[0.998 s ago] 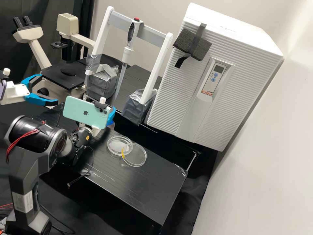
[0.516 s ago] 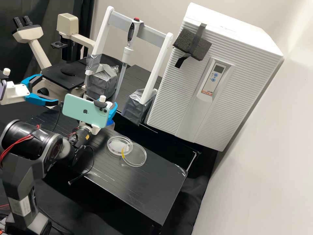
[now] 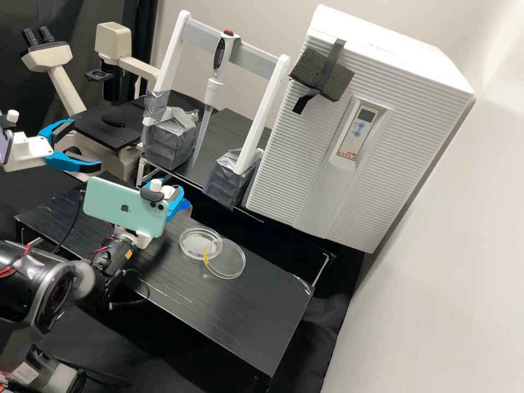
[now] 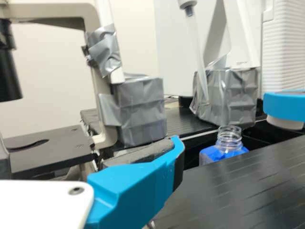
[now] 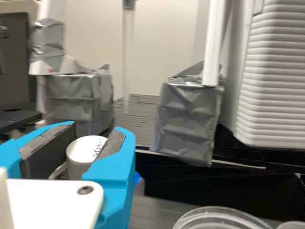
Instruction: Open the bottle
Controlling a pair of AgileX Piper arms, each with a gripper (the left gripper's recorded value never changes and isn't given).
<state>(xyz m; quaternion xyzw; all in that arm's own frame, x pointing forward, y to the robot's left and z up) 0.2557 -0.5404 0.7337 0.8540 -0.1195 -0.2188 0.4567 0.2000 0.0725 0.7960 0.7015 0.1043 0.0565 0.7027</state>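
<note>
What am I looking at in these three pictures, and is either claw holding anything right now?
These are two robot arms at a black bench. The wide picture comes from a fixed camera above; the other two come from a camera on each arm's wrist. The right gripper, with blue fingers, is shut on a small white round cap. The clear plastic bottle with a blue label stands beside it with its neck open, so the cap is off. The left gripper is open and holds nothing, near the beige microscope. Two clear round dishes lie on the bench, edges overlapping. Behind stand a grey-and-white pipette on a white stand and a ribbed white machine.
</note>
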